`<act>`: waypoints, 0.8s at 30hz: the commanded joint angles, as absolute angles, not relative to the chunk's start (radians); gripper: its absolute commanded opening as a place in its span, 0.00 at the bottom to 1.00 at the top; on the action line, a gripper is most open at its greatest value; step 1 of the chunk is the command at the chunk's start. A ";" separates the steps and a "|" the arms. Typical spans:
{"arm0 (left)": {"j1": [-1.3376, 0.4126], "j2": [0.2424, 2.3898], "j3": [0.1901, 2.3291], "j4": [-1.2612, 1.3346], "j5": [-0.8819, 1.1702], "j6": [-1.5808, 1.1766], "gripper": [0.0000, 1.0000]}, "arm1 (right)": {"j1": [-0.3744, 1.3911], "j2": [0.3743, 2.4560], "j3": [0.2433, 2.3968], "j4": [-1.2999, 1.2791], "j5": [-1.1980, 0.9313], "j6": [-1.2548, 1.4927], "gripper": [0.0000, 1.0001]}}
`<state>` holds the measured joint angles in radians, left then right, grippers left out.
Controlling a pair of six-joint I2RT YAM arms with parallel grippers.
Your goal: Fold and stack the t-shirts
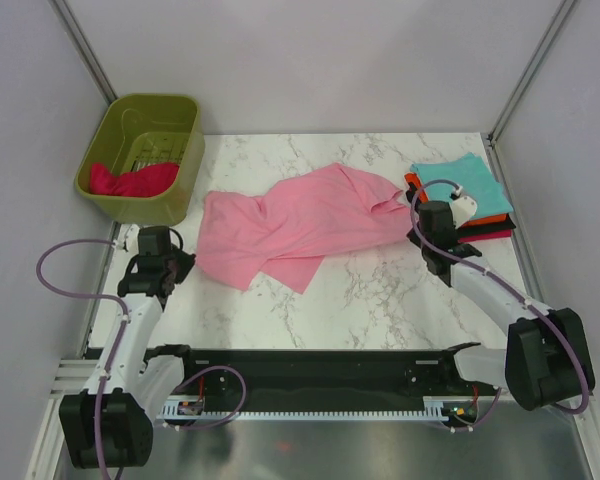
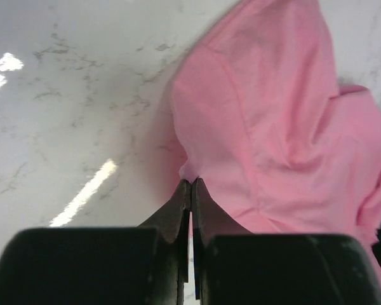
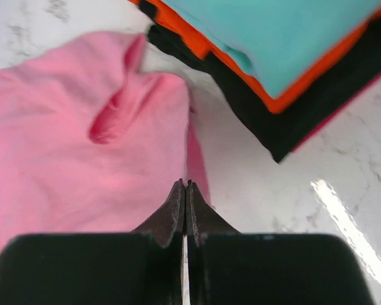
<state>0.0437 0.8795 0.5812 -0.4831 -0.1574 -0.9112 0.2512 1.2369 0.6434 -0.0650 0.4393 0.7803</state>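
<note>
A light pink t-shirt (image 1: 290, 225) lies spread and rumpled across the middle of the marble table. My left gripper (image 1: 185, 262) is shut on its lower left edge; in the left wrist view the closed fingertips (image 2: 190, 181) pinch a small peak of the pink cloth (image 2: 273, 114). At the shirt's right edge my right gripper (image 1: 416, 232) is also shut, its tips (image 3: 186, 183) meeting on the border of the pink cloth (image 3: 70, 146). Beside it stands a stack of folded t-shirts (image 1: 460, 185), teal on top (image 3: 279, 38), then orange, black and magenta. A crimson t-shirt (image 1: 130, 180) lies in the basket.
The olive-green plastic basket (image 1: 185, 130) stands at the back left corner. Grey walls and metal posts close in the table on the left, back and right. The folded stack sits just right of my right wrist.
</note>
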 commanded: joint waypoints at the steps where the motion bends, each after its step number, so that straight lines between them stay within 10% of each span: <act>1: 0.043 0.891 0.711 -0.469 -0.005 -0.985 0.02 | 0.247 1.206 0.802 -0.144 0.375 0.687 0.00; 24: 0.043 1.000 2.385 -1.138 0.133 -0.896 0.02 | 0.247 0.686 1.617 -0.543 0.175 0.568 0.00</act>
